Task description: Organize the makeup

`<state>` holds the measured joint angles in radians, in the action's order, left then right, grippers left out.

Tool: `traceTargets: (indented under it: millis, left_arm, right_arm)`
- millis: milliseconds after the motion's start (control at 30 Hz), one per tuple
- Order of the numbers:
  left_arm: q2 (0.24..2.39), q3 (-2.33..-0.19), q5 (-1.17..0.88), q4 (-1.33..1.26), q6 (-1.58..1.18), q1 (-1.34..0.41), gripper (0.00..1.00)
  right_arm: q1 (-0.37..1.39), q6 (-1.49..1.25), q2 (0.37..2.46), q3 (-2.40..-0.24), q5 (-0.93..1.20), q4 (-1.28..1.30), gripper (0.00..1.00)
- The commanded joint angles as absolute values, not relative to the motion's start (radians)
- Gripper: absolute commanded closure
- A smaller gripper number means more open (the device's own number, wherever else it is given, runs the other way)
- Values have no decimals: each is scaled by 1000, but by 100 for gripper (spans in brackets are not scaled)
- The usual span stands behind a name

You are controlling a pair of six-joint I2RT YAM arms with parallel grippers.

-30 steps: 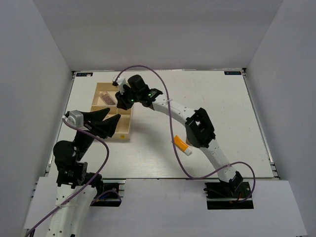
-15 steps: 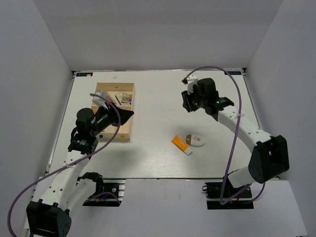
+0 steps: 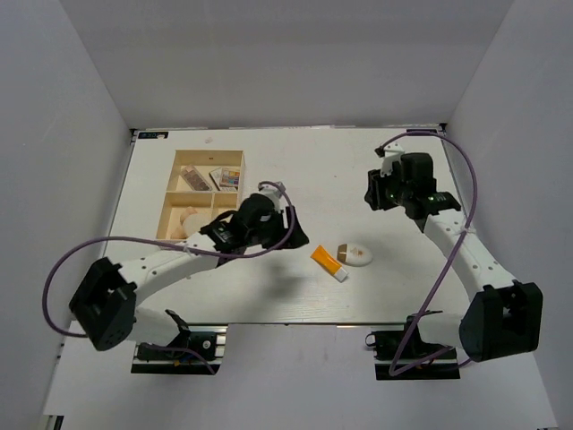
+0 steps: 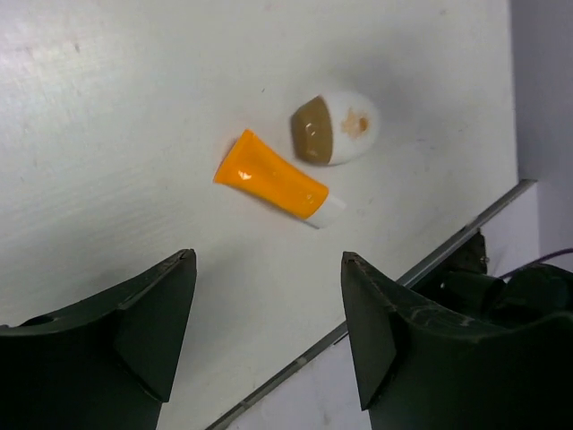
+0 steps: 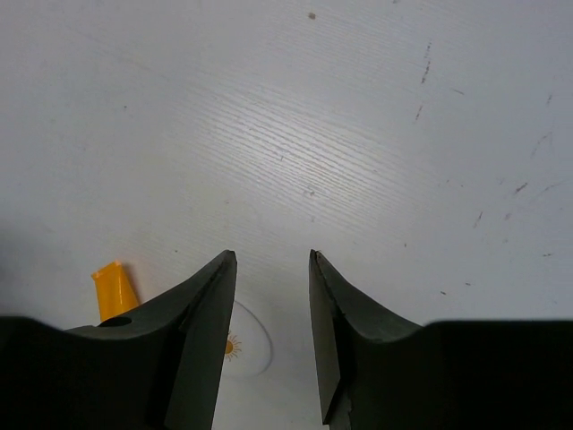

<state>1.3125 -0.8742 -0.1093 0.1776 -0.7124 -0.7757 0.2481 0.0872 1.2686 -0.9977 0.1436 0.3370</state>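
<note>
An orange tube with a white cap point(image 3: 328, 262) lies on the table, with a white oval item point(image 3: 354, 254) with a brown end just right of it. My left gripper point(image 3: 298, 236) is open and empty, just left of the tube. In the left wrist view the tube point(image 4: 269, 186) and the oval item point(image 4: 336, 127) lie ahead of the open left gripper point(image 4: 267, 260). My right gripper point(image 3: 372, 196) is open and empty, above and behind the oval item. In its wrist view the gripper point(image 5: 272, 256) stands over the oval item point(image 5: 249, 348), with the tube point(image 5: 115, 288) at left.
The pale wooden compartment box point(image 3: 170, 193) stands at the back left. It holds two palettes point(image 3: 191, 177) point(image 3: 229, 178) and a beige sponge point(image 3: 192, 218). The table's front edge point(image 4: 403, 282) runs close in front of the tube.
My left arm has swung from over the box rightward to beside the orange tube. My right arm has drawn back right from the box to the table's right half.
</note>
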Motion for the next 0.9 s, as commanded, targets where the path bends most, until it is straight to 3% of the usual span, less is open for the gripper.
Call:
traceTargets:
  millis: [0,167,333,867]
  left_arm:
    - [1382,-926,69,241,-830,-856,24]
    - [1526,-1011,110,270,-1015,-926,20]
    - [1731,-1164,155,455,-1147,-963,17]
    - [1930,-1319,134,496,-1298,-996,15]
  right_arm:
    - [213,68,1213,-988,178,299,56]
    - [170,55,1169,-982,207,293,56]
    - [144,52,1150,-965,233,281,56]
    - [104,41,1124,-948,279,262,57]
